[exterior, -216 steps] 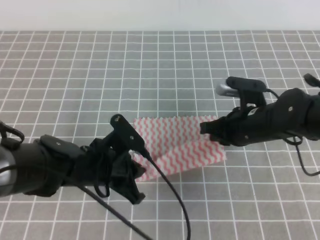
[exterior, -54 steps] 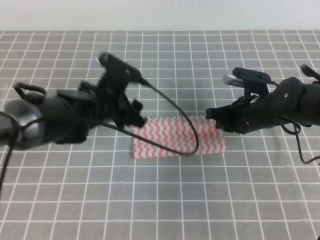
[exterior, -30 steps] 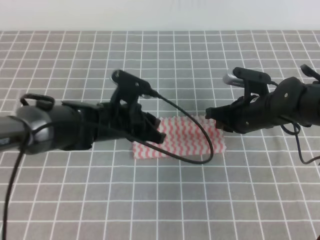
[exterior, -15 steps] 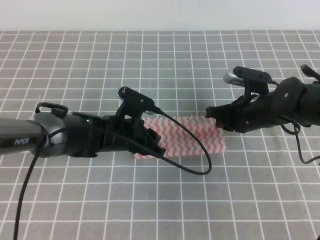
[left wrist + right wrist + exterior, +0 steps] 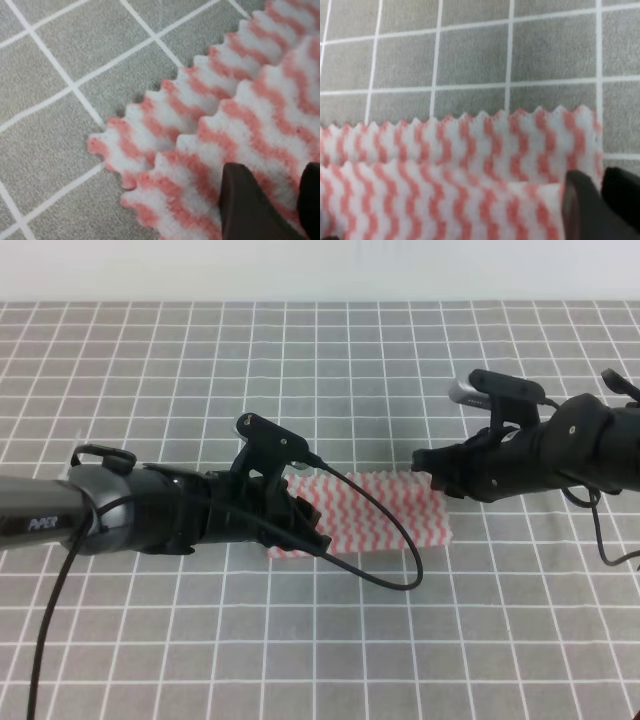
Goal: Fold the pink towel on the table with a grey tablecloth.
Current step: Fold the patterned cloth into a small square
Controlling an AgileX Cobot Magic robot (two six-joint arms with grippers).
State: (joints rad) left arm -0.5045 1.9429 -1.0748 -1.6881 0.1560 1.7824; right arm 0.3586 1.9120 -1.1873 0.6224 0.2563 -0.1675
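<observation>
The pink towel [image 5: 385, 505] lies folded into a flat strip on the table with a grey tablecloth [image 5: 320, 370]. Two offset layers of the towel [image 5: 260, 95] show in the left wrist view. My left gripper [image 5: 318, 538] is low over the strip's front left corner. Its fingertips [image 5: 245, 195] rest on the top layer, and the left gripper [image 5: 285, 185] shows only a narrow gap. My right gripper [image 5: 420, 460] sits at the back right corner. In its wrist view the right gripper [image 5: 601, 192] has its tips together over the towel [image 5: 470, 145], by the right edge.
A black cable [image 5: 400, 540] from the left arm loops across the towel's front and onto the cloth. The white-lined grid of the tablecloth [image 5: 470, 60] runs on in every direction, with a pale wall [image 5: 320, 270] behind its far edge.
The towel went from half-folded to a flat strip. My left gripper swung from the back left corner to the front left and has held still for half a second. The right gripper barely shifted.
</observation>
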